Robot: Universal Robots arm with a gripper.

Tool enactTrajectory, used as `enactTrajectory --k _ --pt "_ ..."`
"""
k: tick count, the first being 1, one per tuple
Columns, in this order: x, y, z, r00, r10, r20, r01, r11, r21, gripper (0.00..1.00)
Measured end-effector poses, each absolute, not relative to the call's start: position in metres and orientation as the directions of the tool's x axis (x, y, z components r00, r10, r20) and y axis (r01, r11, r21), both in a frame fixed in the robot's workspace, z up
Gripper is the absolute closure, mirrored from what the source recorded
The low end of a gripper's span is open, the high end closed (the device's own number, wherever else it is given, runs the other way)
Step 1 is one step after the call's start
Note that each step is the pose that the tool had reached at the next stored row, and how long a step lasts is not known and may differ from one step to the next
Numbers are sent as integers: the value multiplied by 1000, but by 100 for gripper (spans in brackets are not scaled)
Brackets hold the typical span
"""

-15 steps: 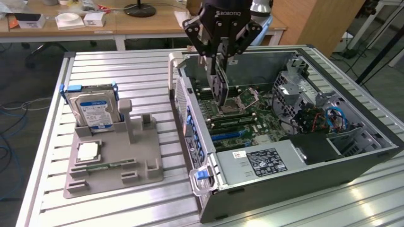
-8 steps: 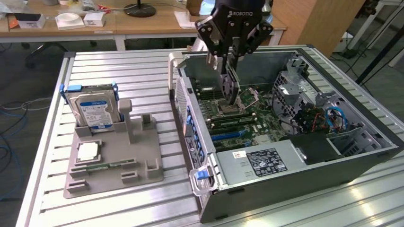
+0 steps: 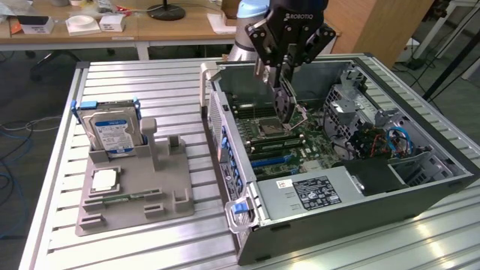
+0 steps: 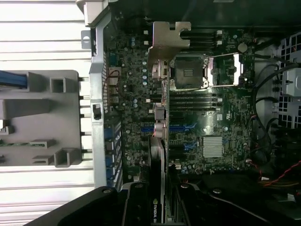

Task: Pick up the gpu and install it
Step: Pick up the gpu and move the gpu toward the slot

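Black gpu [image 3: 286, 104], clamped in the tool [image 3: 279, 79], hangs upright lengthwise, bracket [image 4: 167, 40] down, over motherboard [image 3: 315, 140].

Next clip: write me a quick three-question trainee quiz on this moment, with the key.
1. Fill in: the gripper holds the gpu, edge down, over the ____ inside the open case.
2. What stands upright in the grey tray beside the case? A. a hard drive B. a loose fan C. a keyboard
3. True or false: the gpu lies flat on the grey tray.

Key: 1 motherboard; 2 A; 3 false.
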State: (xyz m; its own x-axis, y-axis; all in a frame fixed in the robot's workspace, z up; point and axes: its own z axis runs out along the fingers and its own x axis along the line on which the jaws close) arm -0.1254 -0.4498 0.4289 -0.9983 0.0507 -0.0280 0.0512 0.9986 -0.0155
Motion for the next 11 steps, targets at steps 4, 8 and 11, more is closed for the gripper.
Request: enactTrajectory --k 4,8,11 --pt "-115 -450 429 -998 49 -28 49 999 -16 74" --pt "-105 -450 429 -998 48 -28 48 999 -16 74" --pt "-98 -450 429 -999 46 -28 47 999 -16 74"
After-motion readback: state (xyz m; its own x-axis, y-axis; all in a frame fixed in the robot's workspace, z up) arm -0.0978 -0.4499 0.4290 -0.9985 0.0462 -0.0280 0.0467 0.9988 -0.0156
